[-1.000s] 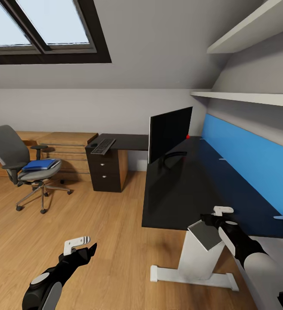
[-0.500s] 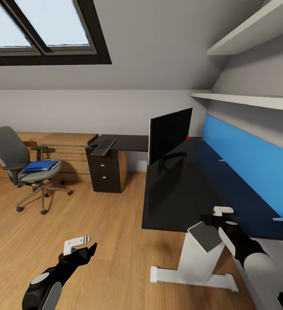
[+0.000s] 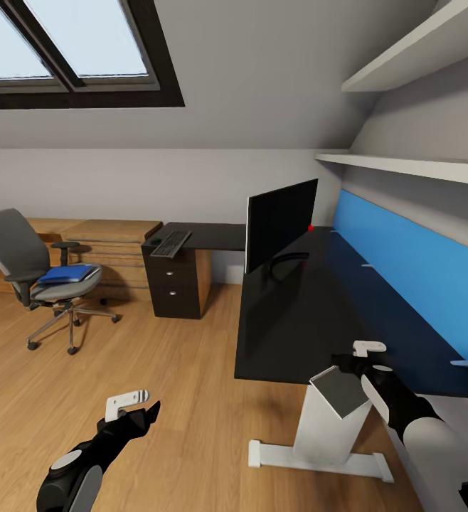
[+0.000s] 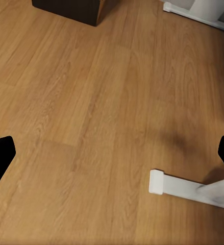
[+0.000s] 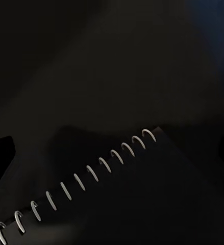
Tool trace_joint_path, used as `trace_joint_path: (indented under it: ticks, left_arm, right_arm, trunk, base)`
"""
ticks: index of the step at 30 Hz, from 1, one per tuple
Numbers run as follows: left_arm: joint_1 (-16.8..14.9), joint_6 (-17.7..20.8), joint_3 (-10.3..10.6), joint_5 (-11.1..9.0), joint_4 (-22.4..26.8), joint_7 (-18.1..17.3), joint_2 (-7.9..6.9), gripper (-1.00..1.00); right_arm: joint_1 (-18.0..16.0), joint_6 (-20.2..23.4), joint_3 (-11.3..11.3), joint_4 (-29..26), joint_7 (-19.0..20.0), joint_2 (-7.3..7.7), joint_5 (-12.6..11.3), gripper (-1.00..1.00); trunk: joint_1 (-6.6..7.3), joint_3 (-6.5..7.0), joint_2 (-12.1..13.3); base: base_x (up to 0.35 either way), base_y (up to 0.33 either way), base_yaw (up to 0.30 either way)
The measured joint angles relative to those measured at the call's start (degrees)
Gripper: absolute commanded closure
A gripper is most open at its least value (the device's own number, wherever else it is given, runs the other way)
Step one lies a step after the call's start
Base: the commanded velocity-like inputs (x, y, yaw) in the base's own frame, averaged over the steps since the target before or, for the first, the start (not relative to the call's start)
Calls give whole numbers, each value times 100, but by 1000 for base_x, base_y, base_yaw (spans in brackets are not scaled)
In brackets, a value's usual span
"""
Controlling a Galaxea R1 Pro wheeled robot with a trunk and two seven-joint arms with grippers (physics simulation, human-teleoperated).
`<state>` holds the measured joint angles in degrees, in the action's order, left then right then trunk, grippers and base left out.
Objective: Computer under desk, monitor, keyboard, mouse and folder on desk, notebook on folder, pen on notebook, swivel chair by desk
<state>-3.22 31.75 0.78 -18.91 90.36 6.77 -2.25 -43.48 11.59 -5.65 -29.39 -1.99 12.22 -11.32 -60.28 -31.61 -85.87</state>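
Note:
The monitor (image 3: pixel 280 220) stands on the long black desk (image 3: pixel 298 320), screen toward the room. The keyboard (image 3: pixel 171 242) lies on the desk's far wing above the drawer unit (image 3: pixel 173 288). The swivel chair (image 3: pixel 10 249) stands apart at the left with the blue folder (image 3: pixel 67 273) on its seat. My right gripper (image 3: pixel 351 364) is open over the grey notebook (image 3: pixel 339 390) at the desk's near corner; its spiral binding (image 5: pixel 91 176) shows in the right wrist view. My left gripper (image 3: pixel 145 412) hangs open over the wood floor (image 4: pixel 91 102). The computer and pen are out of view.
Low light-wood cabinets (image 3: pixel 109 238) line the far wall behind the chair. A blue panel (image 3: pixel 405 263) and white shelves (image 3: pixel 405 163) run along the desk's right side. The desk's white leg and foot (image 3: pixel 326 441) stand close in front of me. A small red object (image 3: pixel 311 227) sits behind the monitor.

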Motion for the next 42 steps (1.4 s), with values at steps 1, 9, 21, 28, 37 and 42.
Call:
trace_joint_path:
  ticks: [1, 9, 21, 28, 37, 42]
  left_arm:
    - [0, 0, 0, 0, 0, 0, 0, -100]
    - [0, 1, 1, 0, -6, 0, 0, -100]
    - [0, -7, 1, 4, -14, 0, 0, -100]
    - [0, -7, 2, 3, -17, 0, 0, -100]
    - [0, -7, 2, 5, -18, 0, 0, -100]
    - [0, -7, 2, 2, -18, 0, 0, -100]
  right_arm:
    - [0, 0, 0, -1, 0, 0, 0, -100]
    - [0, -15, -1, -77, 2, 0, 0, -100]
    - [344, 1018, -14, -2550, -429, -22, -12, -100]
    - [1187, 1905, -46, -4469, -1287, -223, -163, -100]
    - [1412, 2134, -58, -4982, -1403, -581, -252, -100]
    - [1428, 2139, -52, -5008, -1404, -612, -253, -100]
  trunk:
    - [0, 0, 0]
    - [0, 0, 0]
    - [0, 0, 0]
    - [0, 0, 0]
    - [0, 0, 0]
    - [-2, 0, 0]
  base:
    - [0, 0, 0]
    - [0, 0, 0]
    - [0, 0, 0]
    - [0, 0, 0]
    - [0, 0, -17]
    - [-127, 0, -11]
